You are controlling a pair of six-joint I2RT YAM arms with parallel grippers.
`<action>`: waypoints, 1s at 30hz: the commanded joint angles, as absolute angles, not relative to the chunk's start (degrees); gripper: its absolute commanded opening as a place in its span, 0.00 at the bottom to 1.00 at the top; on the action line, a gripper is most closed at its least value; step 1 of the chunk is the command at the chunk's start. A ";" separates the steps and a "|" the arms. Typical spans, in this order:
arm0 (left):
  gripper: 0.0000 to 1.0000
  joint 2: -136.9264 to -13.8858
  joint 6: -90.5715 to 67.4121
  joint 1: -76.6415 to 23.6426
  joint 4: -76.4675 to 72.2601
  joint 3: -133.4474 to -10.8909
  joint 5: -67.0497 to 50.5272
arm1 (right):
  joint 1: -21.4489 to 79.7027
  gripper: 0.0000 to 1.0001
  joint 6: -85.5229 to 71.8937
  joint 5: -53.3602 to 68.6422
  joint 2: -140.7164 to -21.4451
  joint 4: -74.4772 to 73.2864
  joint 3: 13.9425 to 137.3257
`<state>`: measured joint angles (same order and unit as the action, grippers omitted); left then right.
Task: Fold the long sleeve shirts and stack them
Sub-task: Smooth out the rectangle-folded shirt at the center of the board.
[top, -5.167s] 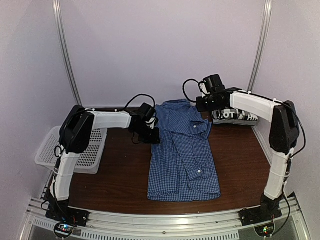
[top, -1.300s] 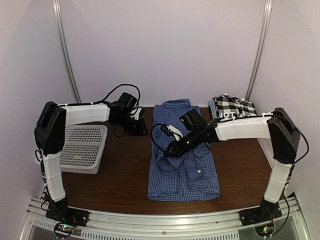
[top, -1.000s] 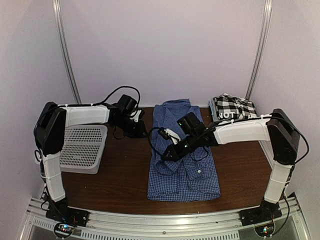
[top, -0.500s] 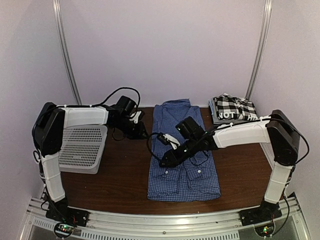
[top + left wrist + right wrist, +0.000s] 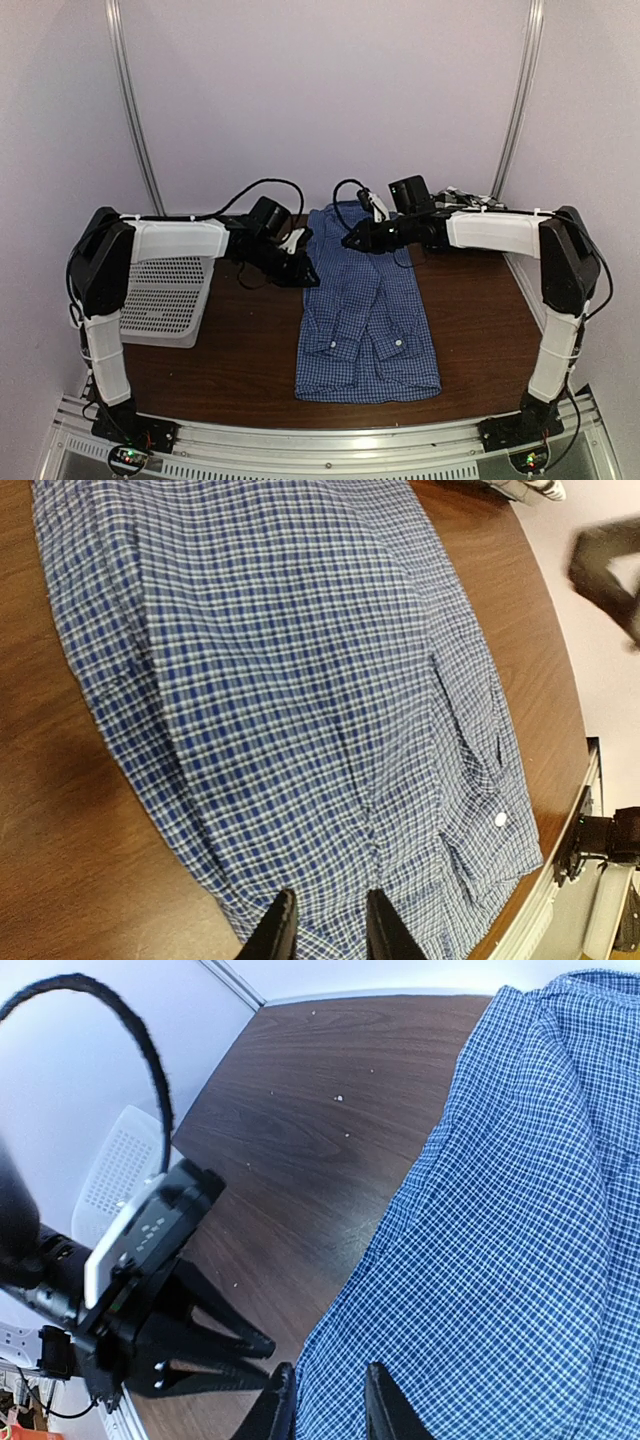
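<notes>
So the blue checked shirt is lying flat down the middle of the brown table, collar end toward the back wall. Both sleeves are sitting folded in over the front, and the two cuffs with white buttons are resting side by side on the lower half.

The left gripper is hanging low right at the shirt's left edge, up near the shoulder. Its fingers are standing a little apart, and in the left wrist view nothing is pinched between them; it's just cloth underneath. The right gripper is hovering over the upper left part of the shirt, pointing toward the left one. Its jaws are also parted by a narrow gap and aren't holding anything.

The black-and-white checked shirt is sitting in the back right corner, mostly hidden behind the right arm, so I can't tell how it's folded. The white mesh basket is sitting on the table's left side.
</notes>
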<state>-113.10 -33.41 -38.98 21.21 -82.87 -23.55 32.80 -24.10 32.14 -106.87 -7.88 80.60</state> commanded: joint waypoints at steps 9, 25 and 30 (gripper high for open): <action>0.23 -119.99 -35.48 -39.68 15.01 -83.93 -25.29 | 27.73 0.19 -34.40 32.83 -124.05 2.85 86.06; 0.21 -120.47 -35.25 -39.46 15.70 -75.80 -21.56 | 23.69 0.18 -33.47 32.17 -129.02 1.61 85.84; 0.21 -119.16 -35.15 -39.46 15.98 -73.56 -21.29 | 23.77 0.18 -31.96 30.99 -128.75 -1.28 87.10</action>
<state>-120.18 -35.11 -39.70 12.91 -76.77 -23.77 24.01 -33.76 32.80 -127.96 1.04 85.17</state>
